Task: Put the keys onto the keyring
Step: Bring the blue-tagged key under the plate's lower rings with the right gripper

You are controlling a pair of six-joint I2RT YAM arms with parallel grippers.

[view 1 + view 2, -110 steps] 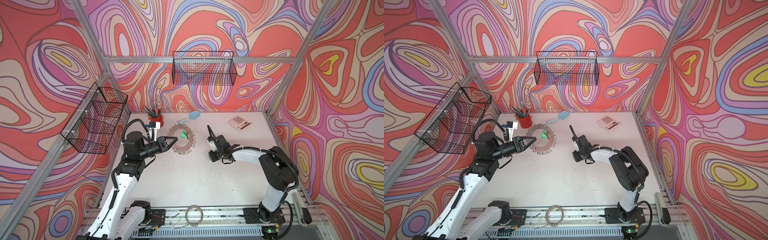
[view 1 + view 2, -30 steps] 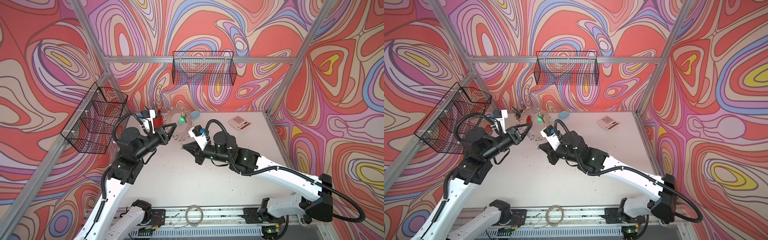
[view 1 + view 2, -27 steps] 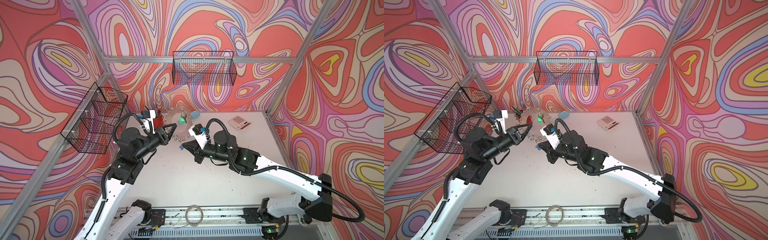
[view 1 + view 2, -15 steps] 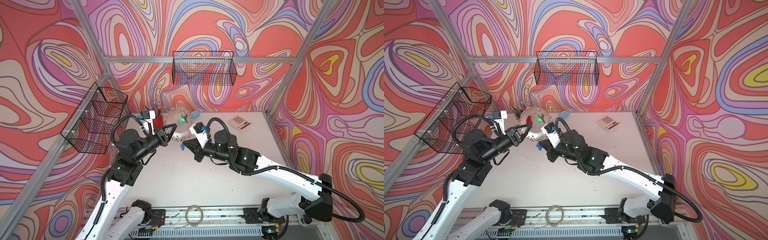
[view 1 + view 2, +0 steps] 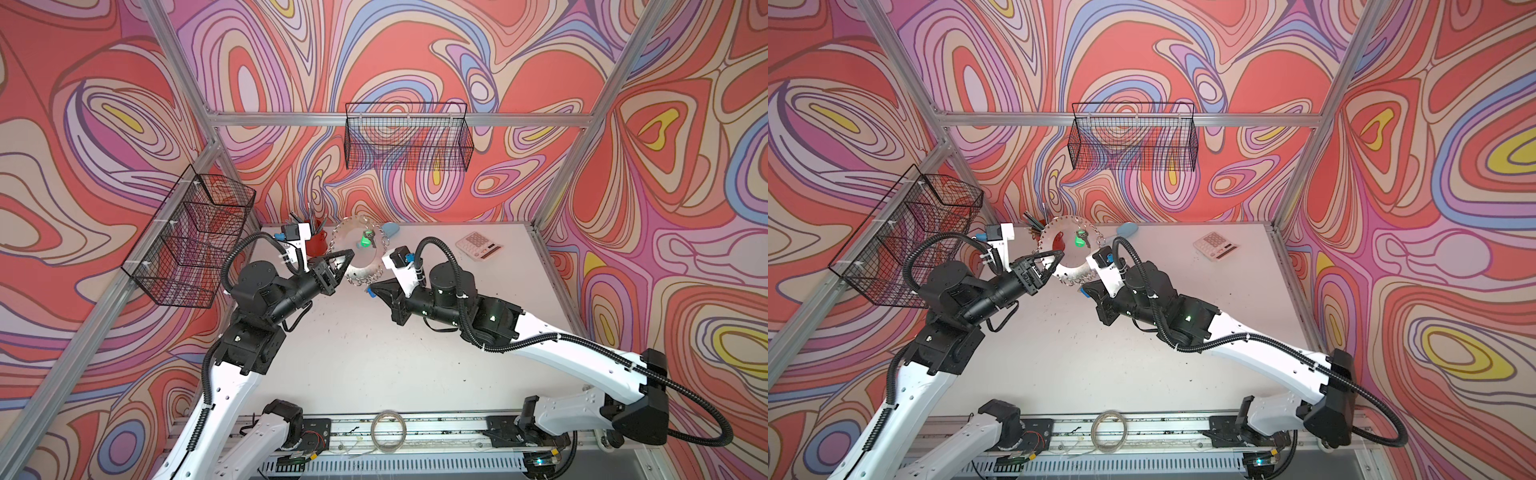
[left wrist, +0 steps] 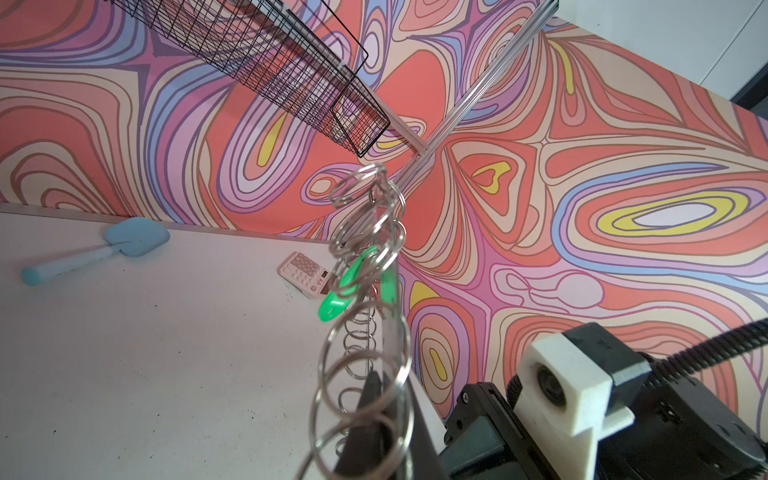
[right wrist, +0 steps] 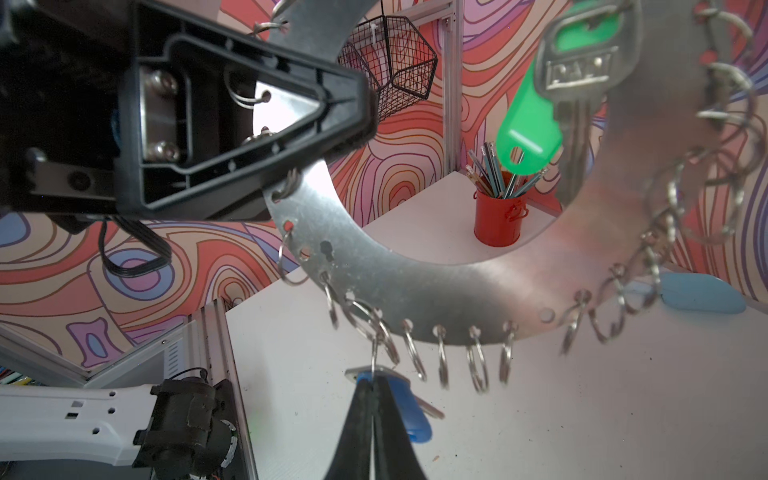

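The keyring, a grey disc fringed with small split rings, hangs upright in the air in both top views. My left gripper is shut on its left rim. One of the keys, with a green tag, dangles from its upper rim inside the hole. My right gripper is shut on the blue-tagged key, just below the lower rim. One small ring reaches down to that key's head; I cannot tell whether it passes through. The left wrist view shows the disc edge-on.
A red cup of pencils and a light blue brush stand behind the keyring. A pink calculator lies at the back right. Wire baskets hang on the left wall and the back wall. A plain hoop rests on the front rail.
Seconds ago the keyring was already in the air. Since then the right gripper has carried the blue key left, up to the lower rim, and the left gripper has lifted the keyring a little.
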